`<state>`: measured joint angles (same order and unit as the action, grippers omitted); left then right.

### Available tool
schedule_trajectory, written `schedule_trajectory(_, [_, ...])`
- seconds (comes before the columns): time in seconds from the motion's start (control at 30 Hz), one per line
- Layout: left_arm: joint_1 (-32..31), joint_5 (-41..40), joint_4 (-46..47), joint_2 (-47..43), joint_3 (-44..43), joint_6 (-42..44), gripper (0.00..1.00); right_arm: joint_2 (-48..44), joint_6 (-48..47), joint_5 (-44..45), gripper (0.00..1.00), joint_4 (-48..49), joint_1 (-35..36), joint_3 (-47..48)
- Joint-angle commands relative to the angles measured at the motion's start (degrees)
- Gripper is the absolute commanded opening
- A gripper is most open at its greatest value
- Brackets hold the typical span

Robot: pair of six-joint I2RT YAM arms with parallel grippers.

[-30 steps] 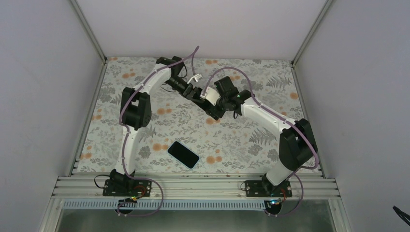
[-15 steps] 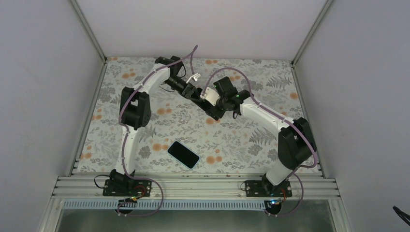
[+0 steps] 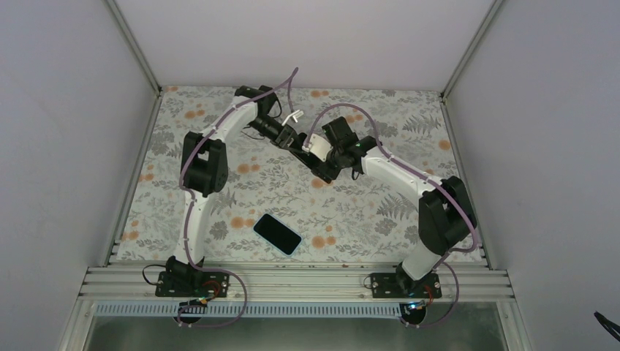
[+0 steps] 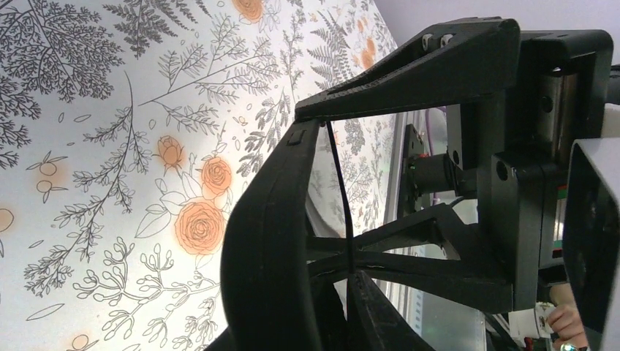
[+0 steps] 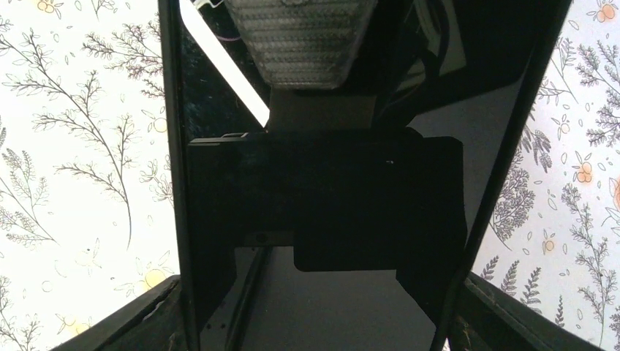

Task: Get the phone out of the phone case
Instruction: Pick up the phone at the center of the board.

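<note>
The phone (image 3: 277, 233), a black slab with a pale blue rim, lies flat on the floral table near the front centre, apart from both arms. At the back centre the grippers meet above the table. My right gripper (image 3: 319, 164) (image 5: 322, 322) holds the glossy black phone case (image 5: 322, 219) across its width, its fingers (image 5: 504, 322) against both side walls. My left gripper (image 3: 301, 148) (image 4: 349, 281) has closed on the case's thin edge (image 4: 338, 183). The right gripper's fingers (image 4: 417, 66) show in the left wrist view. From above the case is mostly hidden.
The floral table (image 3: 365, 212) has grey walls on three sides. An aluminium rail (image 3: 292, 281) along the near edge carries both arm bases. Purple cables (image 3: 292, 84) loop over the arms at the back.
The left gripper's jaws have closed from wide apart down onto the case's edge. Both arms have barely moved. The phone has not moved.
</note>
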<state>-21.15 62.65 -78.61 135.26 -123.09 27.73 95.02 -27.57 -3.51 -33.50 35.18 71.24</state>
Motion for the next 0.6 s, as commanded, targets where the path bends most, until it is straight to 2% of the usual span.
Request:
schedule_trajectory(0.0, [-2.1,0.8,0.8,-2.9,0.3,3.7,0.03,-0.6,-2.2,-4.0,0.61,0.6,0.5,1.3])
schedule_trajectory(0.1, [-2.6,0.4,0.8,-3.9,1.1,4.6,0.02,-1.8,-2.5,-5.7,0.83,-1.7,0.4,1.3])
schedule_trajectory(0.13, [-2.6,0.3,0.8,-4.4,1.6,5.1,0.02,-2.2,-3.0,-7.0,0.93,-3.3,0.2,1.3])
schedule_trajectory(0.17, [-2.6,-0.1,0.8,-4.9,2.1,5.6,0.02,-2.7,-3.5,-8.6,0.99,-5.2,0.0,1.3])
schedule_trajectory(0.37, [-2.6,-4.8,0.8,-10.6,8.9,13.4,0.02,-10.7,-11.2,-25.0,1.0,-17.0,-4.6,-1.4])
schedule_trajectory(0.57, [-2.7,-9.1,1.0,-19.6,17.1,22.6,0.02,-17.7,-17.8,-28.8,1.0,-20.3,-10.2,-5.4])
